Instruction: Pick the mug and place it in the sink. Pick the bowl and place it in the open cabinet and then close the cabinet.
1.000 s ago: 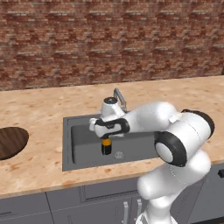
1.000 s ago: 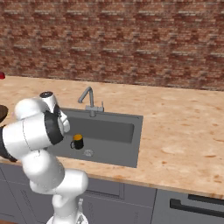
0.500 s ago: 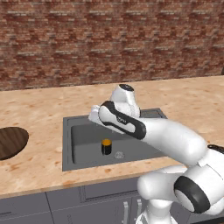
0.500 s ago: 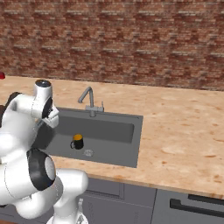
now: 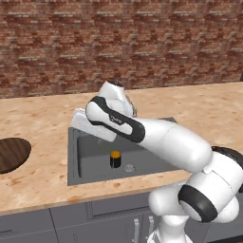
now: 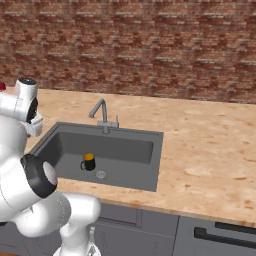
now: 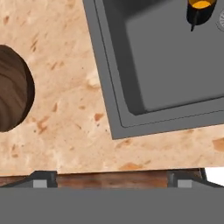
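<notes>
Black mug (image 5: 115, 159) stands in sink (image 5: 95, 168), clear of fingers.

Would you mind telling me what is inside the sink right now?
The mug stands upright on the floor of the sink, beside the round drain. From the left base view, the arm covers the basin's back right part.
</notes>
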{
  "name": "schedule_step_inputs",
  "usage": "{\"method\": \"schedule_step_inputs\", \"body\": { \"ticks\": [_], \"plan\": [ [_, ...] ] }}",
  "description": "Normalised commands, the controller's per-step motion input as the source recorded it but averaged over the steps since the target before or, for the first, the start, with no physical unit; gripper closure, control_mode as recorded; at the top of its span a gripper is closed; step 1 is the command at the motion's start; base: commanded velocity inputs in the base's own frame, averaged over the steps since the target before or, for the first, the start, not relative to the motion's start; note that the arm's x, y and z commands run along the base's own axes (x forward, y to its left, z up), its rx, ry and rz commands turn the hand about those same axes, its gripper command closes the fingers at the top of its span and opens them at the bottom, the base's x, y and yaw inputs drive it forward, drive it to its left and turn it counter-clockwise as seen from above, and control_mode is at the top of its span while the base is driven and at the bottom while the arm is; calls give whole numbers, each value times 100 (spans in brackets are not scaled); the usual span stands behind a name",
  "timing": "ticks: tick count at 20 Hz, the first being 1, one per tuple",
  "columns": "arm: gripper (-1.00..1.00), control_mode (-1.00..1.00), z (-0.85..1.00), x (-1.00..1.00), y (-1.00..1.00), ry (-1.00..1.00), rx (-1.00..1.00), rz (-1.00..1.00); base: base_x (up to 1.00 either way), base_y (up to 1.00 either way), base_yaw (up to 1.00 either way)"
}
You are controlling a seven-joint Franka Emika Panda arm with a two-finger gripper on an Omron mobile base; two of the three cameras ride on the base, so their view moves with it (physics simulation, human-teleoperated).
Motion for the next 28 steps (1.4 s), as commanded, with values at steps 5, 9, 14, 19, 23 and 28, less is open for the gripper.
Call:
{"method": "schedule_step_inputs", "body": {
  "ticks": [5,9,14,19,23,28],
  "plan": [
    [-100,-100,-5,33,100,18,-19,13,0,0,0],
    [-100,-100,-31,20,75,0,1,4,0,0,0],
    [-100,-100,-49,2,33,-10,14,-10,0,0,0],
    [-100,-100,-44,0,23,-10,15,-7,0,0,0],
    [-100,-100,-8,16,29,0,0,-3,0,0,0],
    [-100,-100,-1,27,27,2,-3,0,0,0,0]
  ]
}}
